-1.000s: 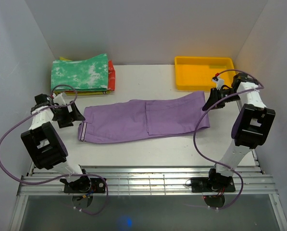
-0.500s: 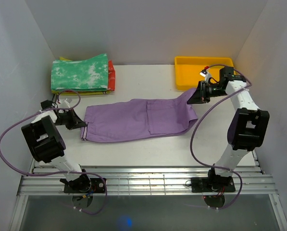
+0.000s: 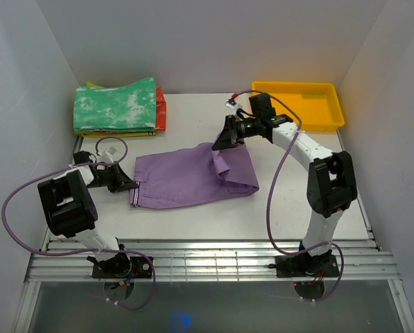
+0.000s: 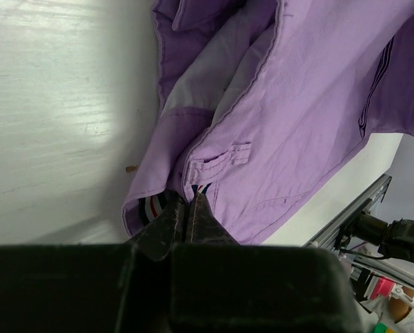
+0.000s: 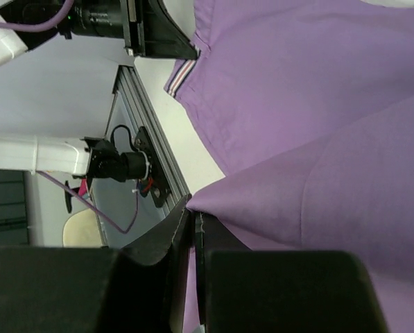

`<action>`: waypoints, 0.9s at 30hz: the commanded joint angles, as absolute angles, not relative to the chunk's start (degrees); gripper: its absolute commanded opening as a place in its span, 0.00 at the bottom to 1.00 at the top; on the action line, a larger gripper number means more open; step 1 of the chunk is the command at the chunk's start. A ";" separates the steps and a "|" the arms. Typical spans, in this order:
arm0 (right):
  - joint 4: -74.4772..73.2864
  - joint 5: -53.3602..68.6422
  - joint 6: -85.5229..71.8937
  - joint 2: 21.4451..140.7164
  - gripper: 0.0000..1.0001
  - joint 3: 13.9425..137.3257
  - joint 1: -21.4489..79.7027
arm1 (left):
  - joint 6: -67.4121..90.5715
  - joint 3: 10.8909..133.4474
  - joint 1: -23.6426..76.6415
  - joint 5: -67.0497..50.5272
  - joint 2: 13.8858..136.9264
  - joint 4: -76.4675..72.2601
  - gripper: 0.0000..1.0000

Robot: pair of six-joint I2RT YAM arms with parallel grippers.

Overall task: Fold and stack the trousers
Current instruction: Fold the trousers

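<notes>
lilac-purple cloth trousers [image 3: 182,177], mid-fold
left tool [image 4: 188,208] pinching waistband [image 4: 148,207] as anchor; right tool [image 5: 193,211] pinching leg end [image 5: 224,193] (raised for folding)

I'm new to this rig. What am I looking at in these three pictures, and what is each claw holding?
Two small robot arms are bolted at the near edge of a white table. The overhead picture looks down from behind them. The other two come from a camera on each wrist, with that arm's black fingers at the bottom. On the table lie lilac trousers, a stack of folded garments at the far left and a yellow tray at the far right. The left gripper is shut on the striped waistband. The right gripper is shut on a corner of the leg end, lifted above the trousers' middle.
</notes>
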State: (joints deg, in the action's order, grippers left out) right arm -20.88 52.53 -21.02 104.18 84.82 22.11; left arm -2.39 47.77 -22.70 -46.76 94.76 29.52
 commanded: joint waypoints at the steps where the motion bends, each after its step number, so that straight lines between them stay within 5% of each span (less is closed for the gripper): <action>1: -8.89 49.58 -31.63 109.75 0.08 87.71 26.97 | -0.62 46.50 -21.01 -49.31 92.02 25.23 0.00; 27: -0.97 40.70 -44.12 126.03 0.08 102.83 44.73 | 6.24 43.59 -18.72 -50.89 92.90 20.22 0.00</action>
State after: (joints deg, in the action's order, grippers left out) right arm -4.86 41.12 -41.80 124.81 99.55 43.00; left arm 5.52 44.34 -19.55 -48.99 94.72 21.74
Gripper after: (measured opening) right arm 0.082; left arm 0.025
